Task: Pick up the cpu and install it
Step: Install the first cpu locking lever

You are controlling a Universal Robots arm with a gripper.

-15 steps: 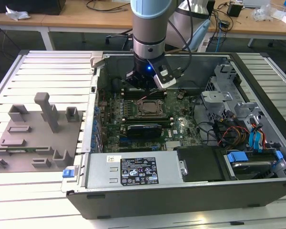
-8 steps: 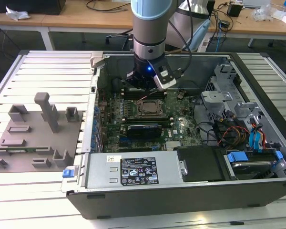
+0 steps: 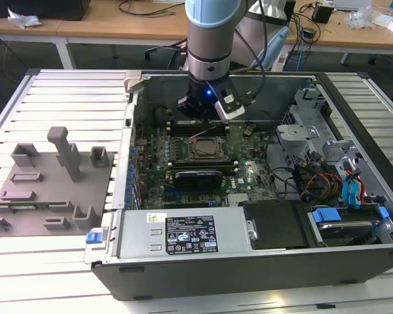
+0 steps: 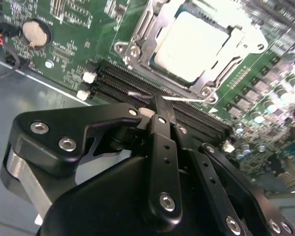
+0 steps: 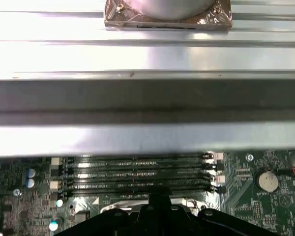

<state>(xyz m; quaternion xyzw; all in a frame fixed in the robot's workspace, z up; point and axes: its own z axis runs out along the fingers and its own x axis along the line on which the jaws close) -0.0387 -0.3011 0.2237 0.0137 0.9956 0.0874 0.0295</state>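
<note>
The cpu (image 4: 196, 44) lies flat inside the square metal socket frame (image 4: 132, 46) on the green motherboard (image 4: 78, 19), its pale silvery top facing up. In the exterior view the cpu (image 3: 206, 149) sits in the middle of the board inside the open computer case. My gripper (image 4: 159, 104) hangs just above the black memory slots (image 4: 118, 81) beside the socket, a short way from the cpu. Its two black fingers are pressed together with nothing seen between them. A thin metal lever (image 4: 189, 100) stands raised at an angle from the socket's corner close to the fingertips. The exterior view has the gripper (image 3: 200, 123) just behind the socket.
The computer case (image 3: 111, 261) lies open on a slatted white table. A long black expansion card (image 3: 198, 176) sits in front of the socket. Drive cages and cables (image 3: 327, 176) are at the exterior view's right. A grey fixture tray (image 3: 52, 176) is at its left. A coin battery (image 5: 266, 180) is on the board.
</note>
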